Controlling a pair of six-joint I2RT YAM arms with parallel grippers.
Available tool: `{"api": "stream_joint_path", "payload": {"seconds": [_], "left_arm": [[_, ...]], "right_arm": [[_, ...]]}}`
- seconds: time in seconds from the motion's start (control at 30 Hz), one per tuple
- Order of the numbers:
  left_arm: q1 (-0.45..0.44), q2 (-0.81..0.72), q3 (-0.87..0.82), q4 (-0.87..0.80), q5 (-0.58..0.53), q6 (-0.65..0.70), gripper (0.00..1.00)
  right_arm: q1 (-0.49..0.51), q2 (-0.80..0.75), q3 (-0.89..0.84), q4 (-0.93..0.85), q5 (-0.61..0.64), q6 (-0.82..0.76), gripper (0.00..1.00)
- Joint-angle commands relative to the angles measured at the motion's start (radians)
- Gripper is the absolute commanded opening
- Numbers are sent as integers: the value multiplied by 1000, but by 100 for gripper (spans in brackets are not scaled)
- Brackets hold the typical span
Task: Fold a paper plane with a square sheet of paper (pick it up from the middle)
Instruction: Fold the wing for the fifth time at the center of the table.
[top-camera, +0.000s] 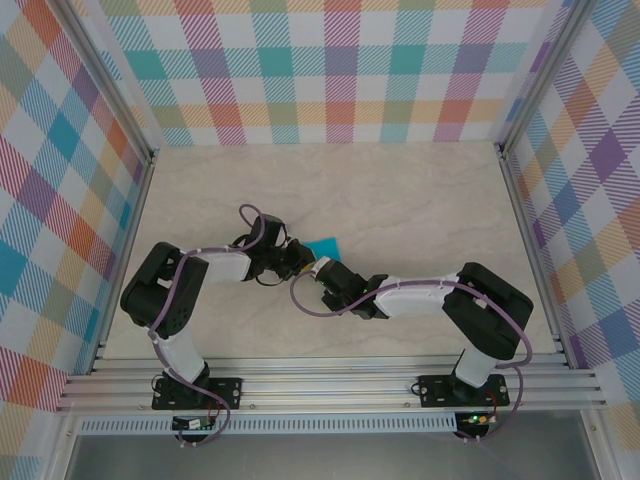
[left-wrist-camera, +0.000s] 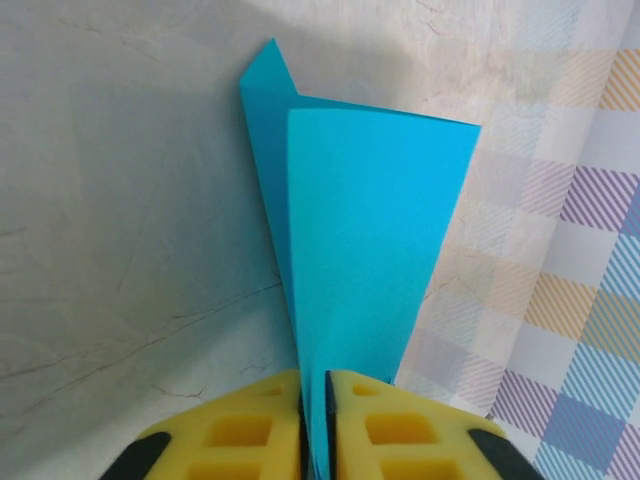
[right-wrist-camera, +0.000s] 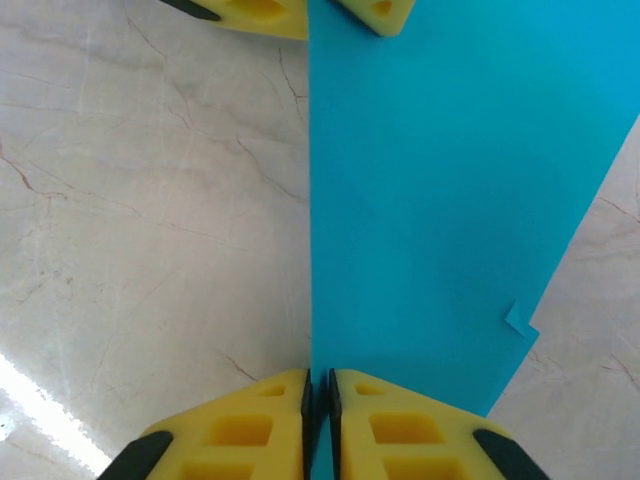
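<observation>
Teal folded sheet of paper (top-camera: 325, 244) is held over the middle of the table (top-camera: 420, 200). Left gripper (left-wrist-camera: 314, 385) and right gripper (right-wrist-camera: 320, 380) both clamp its crease, the left at twelve o'clock in my right wrist view, probably to hold the fold tight.

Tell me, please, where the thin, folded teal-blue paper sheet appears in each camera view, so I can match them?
Top external: the folded teal-blue paper sheet is a small patch near mid-table.
Left wrist: the sheet sits at centre, fanning up from the shut left gripper.
Right wrist: the sheet lies right of centre, its edge pinched in the shut right gripper.
Shared landmark: the pale marbled tabletop beneath it.
</observation>
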Motion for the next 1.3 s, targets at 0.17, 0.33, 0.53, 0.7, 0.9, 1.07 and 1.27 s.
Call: {"api": "stream_joint_path", "payload": {"seconds": [0.17,0.33,0.53,0.7,0.9,1.07,1.27], "left_arm": [[-11,-131,-5,-150,-131,9,45],[-11,-221,-9,-254,-223,33,61],[-10,-262,-4,-298,-234,59,65],[-11,-258,-9,-276,-208,63,63],[-14,-246,-15,-234,-166,69,64],[-23,-211,16,-212,-133,61,70],[-33,-119,98,-213,-116,0,76]], "right_arm": [[-27,-8,-9,54,-56,-4,5],[-104,-66,-61,112,-223,10,5],[-199,-118,-99,147,-444,31,4],[-270,-132,-107,162,-621,62,5],[-304,-97,-91,165,-729,94,4],[-305,-91,-101,184,-698,96,5],[-306,-80,-94,174,-680,84,6]]}}
